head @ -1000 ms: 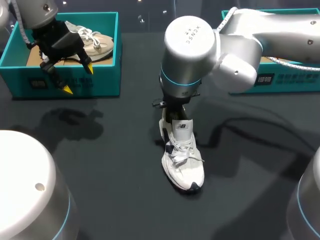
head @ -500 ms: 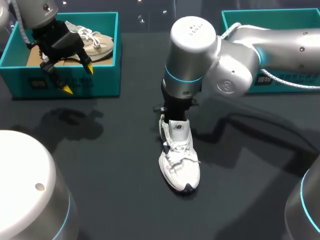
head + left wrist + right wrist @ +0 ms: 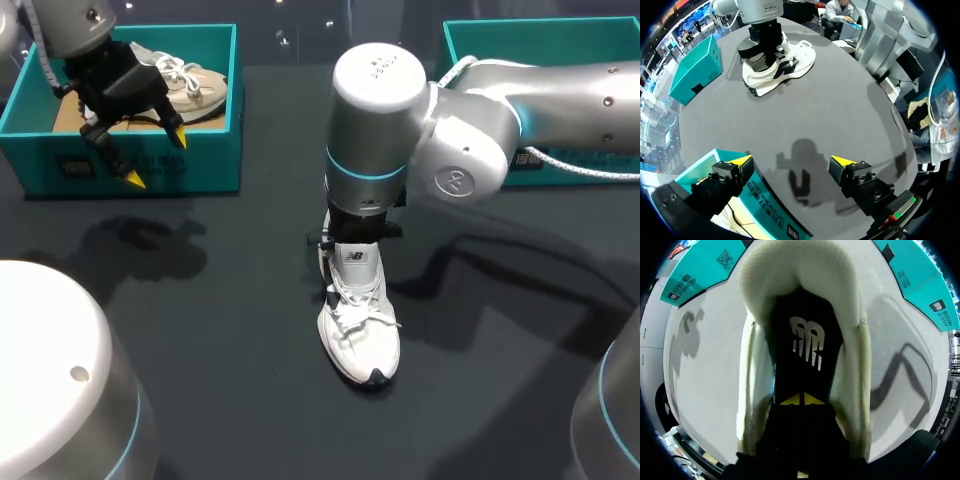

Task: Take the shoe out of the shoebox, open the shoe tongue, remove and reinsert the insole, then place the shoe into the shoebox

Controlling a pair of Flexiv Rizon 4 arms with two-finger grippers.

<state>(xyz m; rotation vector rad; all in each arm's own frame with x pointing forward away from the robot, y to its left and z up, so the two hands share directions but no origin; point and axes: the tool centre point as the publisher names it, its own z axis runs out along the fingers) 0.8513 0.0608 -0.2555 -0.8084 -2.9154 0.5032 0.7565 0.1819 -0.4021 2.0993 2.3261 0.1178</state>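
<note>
2 labelled teal boxes, 10 o'clock shoebox (image 3: 205, 160) w/ beige shoe (image 3: 197, 86), 2 o'clock shoebox (image 3: 500, 26), white shoe (image 3: 358, 338) centre, logo'd insole (image 3: 805, 340), L gripper (image 3: 156, 159) released, R gripper (image 3: 801, 399) clenched inside shoe.

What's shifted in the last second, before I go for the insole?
The right arm turned with the right gripper inside the white shoe, and the shoe's toe swung slightly toward my left. No visible grab or release. The left gripper stayed open above the left shoebox front wall.
</note>
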